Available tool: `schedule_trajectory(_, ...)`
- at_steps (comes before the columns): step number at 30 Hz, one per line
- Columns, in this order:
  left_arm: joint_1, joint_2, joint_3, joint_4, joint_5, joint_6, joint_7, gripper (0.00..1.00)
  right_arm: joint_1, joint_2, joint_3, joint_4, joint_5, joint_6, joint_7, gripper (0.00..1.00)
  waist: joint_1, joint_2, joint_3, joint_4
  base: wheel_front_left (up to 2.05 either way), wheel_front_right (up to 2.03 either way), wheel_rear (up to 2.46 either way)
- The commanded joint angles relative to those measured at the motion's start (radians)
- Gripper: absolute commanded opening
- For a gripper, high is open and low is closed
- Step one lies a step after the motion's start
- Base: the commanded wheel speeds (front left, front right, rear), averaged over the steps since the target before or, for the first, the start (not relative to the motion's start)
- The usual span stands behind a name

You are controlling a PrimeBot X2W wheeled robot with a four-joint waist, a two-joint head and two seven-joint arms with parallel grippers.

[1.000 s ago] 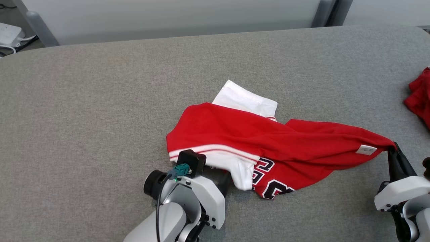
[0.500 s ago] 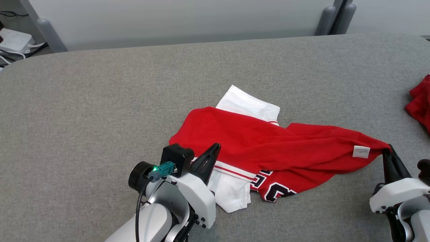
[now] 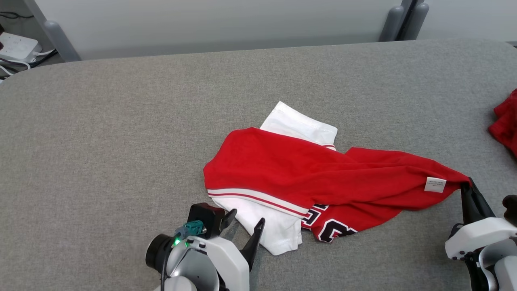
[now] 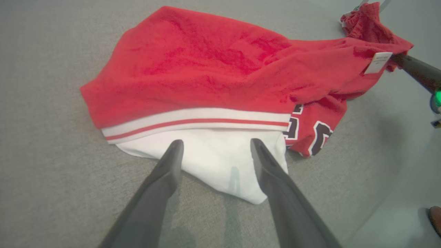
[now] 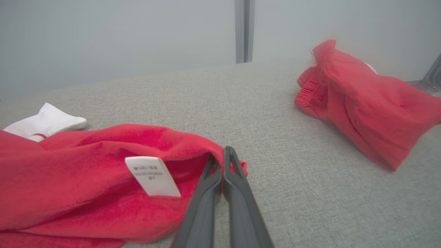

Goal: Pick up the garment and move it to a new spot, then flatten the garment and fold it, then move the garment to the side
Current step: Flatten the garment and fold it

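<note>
Red and white jersey garment with black numbers (image 3: 307,169) lies crumpled in the middle of the grey fabric-covered table (image 3: 121,121). It is mostly red side up. One white sleeve pokes out at the far edge, and a white panel below a red-and-white striped band lies at the near edge.

Left gripper (image 3: 247,217) is at the near edge, jaws wide apart with nothing between them. Its fingertips are over the white panel; can't tell if they touch the cloth.

Right gripper (image 5: 220,155) has its jaws pressed together, clamped on the garment's red right-hand corner. It sits just beside a small white sewn-in label (image 3: 435,184), and the cloth is drawn out toward it in a long point.

Another bunched red cloth piece (image 5: 361,103) lies at the table's right edge, well apart from the jersey. A white power strip (image 3: 16,42) sits off the table at the far left.
</note>
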Motion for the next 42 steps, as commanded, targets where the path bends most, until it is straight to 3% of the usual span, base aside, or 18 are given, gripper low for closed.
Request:
schedule_trajectory(1,-0.004,0.011,0.035,-0.026,-0.015,0.007,0.007,1.00,-0.001,-0.022,0.019,-0.030,0.003,0.004,-0.012,0.00,0.0000,0.0000,0.002,0.001,0.00,0.00,0.00)
schedule_trajectory(9,0.003,-0.003,0.005,0.043,-0.041,0.014,0.079,1.00,-0.011,-0.025,0.023,-0.039,0.004,0.004,-0.012,0.00,0.0000,0.0000,0.018,0.000,0.00,0.00,0.00)
schedule_trajectory(20,-0.042,-0.079,-0.003,0.145,-0.065,-0.041,0.038,1.00,-0.020,-0.042,0.022,-0.047,0.005,0.004,-0.012,0.00,0.0000,0.0000,0.043,-0.012,0.00,0.00,0.00)
schedule_trajectory(21,-0.046,-0.084,-0.003,0.152,-0.065,-0.047,0.031,0.89,-0.020,-0.044,0.022,-0.048,0.005,0.004,-0.012,0.00,0.0000,0.0000,0.045,-0.012,0.00,0.00,0.00)
schedule_trajectory(22,-0.052,-0.088,-0.004,0.159,-0.063,-0.052,0.023,0.46,-0.021,-0.045,0.021,-0.048,0.005,0.004,-0.012,0.00,0.0000,0.0000,0.046,-0.012,0.00,0.00,0.00)
schedule_trajectory(23,-0.056,-0.093,-0.004,0.165,-0.062,-0.056,0.017,0.16,-0.021,-0.046,0.020,-0.049,0.005,0.004,-0.012,0.00,0.0000,0.0000,0.047,-0.012,0.00,0.00,0.00)
schedule_trajectory(24,-0.058,-0.097,-0.007,0.171,-0.065,-0.062,0.017,0.00,-0.021,-0.047,0.020,-0.049,0.005,0.004,-0.012,0.00,0.0000,0.0000,0.048,-0.011,0.00,0.00,0.00)
schedule_trajectory(29,-0.067,-0.102,0.006,0.155,-0.079,-0.090,-0.012,0.00,-0.027,-0.051,0.018,-0.054,0.000,0.004,-0.012,0.00,0.0000,0.0000,0.044,-0.006,0.00,0.00,0.00)
schedule_trajectory(34,-0.066,-0.071,0.118,0.028,-0.106,-0.084,-0.132,0.00,-0.029,-0.058,0.017,-0.135,-0.006,0.004,-0.012,0.00,0.0000,0.0000,0.030,0.008,0.00,0.00,0.00)
schedule_trajectory(38,-0.076,-0.001,0.226,-0.105,-0.123,-0.083,-0.196,0.00,-0.042,-0.078,0.029,-0.223,-0.006,0.004,-0.012,0.00,0.0000,0.0000,0.012,0.022,0.00,0.00,0.00)
schedule_trajectory(42,-0.109,0.088,0.309,-0.212,-0.137,-0.090,-0.187,0.00,-0.090,-0.109,0.066,-0.308,0.027,0.004,-0.012,0.00,0.0000,0.0000,-0.017,0.030,0.00,0.00,0.00)
